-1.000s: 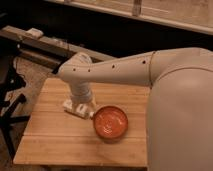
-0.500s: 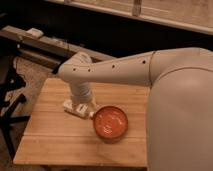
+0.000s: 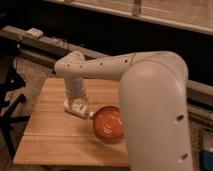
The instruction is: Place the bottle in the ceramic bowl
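You are looking at a wooden table point(image 3: 45, 145) in a dim room, with a dark ledge point(image 3: 45, 44) running behind it. The arm point(image 3: 100, 67) reaches across from the right and bends straight down, so the gripper point(image 3: 74, 105) hovers well above the boards at the middle of the table. This looks like a posture for reaching down to the table, not for carrying. The bottle point(image 3: 83, 111) appears as a pale shape well below the gripper's tip, down on the wood. It is just beside the left rim of the bowl point(image 3: 108, 123) and not inside it. The orange-red bowl stands upright and holds nothing you can see. The gripper's pale parts blend with the bottle, but it is partly open and not pinching the bottle.
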